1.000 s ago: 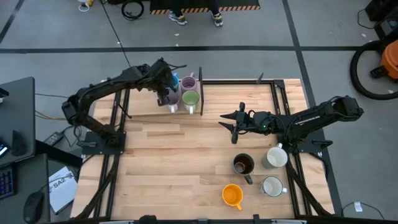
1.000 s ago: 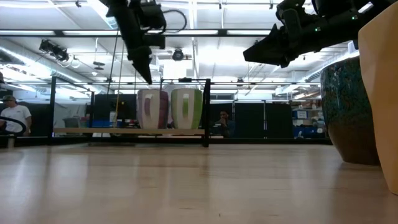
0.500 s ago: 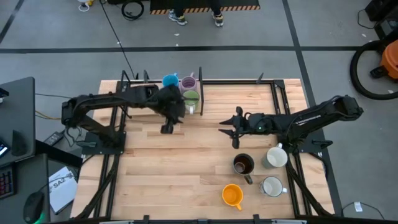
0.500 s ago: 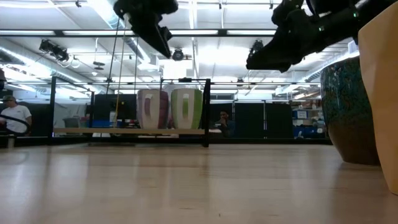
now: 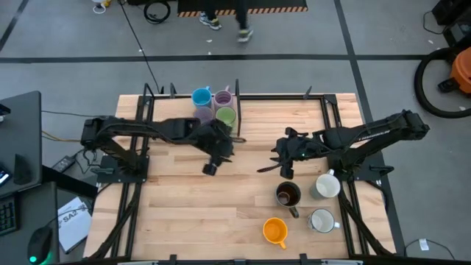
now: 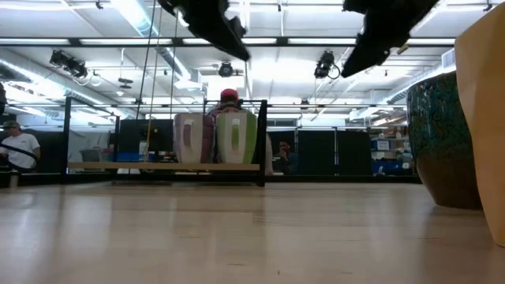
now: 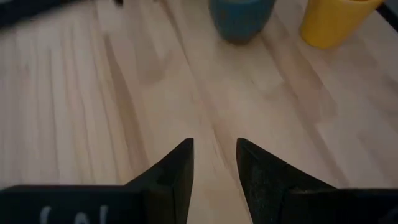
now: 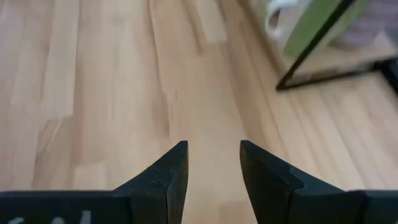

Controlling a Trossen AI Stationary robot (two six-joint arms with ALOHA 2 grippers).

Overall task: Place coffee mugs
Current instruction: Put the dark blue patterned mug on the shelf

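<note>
Four mugs stand grouped at the far edge: blue (image 5: 200, 96), lilac (image 5: 223, 97), a second lilac (image 5: 205, 114) and green (image 5: 226, 115); the low view shows lilac (image 6: 193, 138) and green (image 6: 237, 138). The dark brown mug (image 5: 288, 194), two white mugs (image 5: 324, 185) (image 5: 321, 220) and the orange mug (image 5: 274, 231) stand near the right near corner. My left gripper (image 5: 210, 168) (image 7: 214, 165) hovers open and empty over mid-table. My right gripper (image 5: 268, 166) (image 8: 213, 165) hovers open and empty, just beyond the dark brown mug.
A black frame post (image 5: 238, 110) stands beside the green mug, and black rails run along the table's far edge. Bare wood lies between the two mug groups. A person (image 6: 229, 96) stands behind the table, and another (image 6: 16, 146) is far off in the room.
My left gripper has swung away from the mug group at the far edge, toward the table's middle and near side, empty. My right gripper has shifted a little toward the near edge. The mugs have stayed put.
</note>
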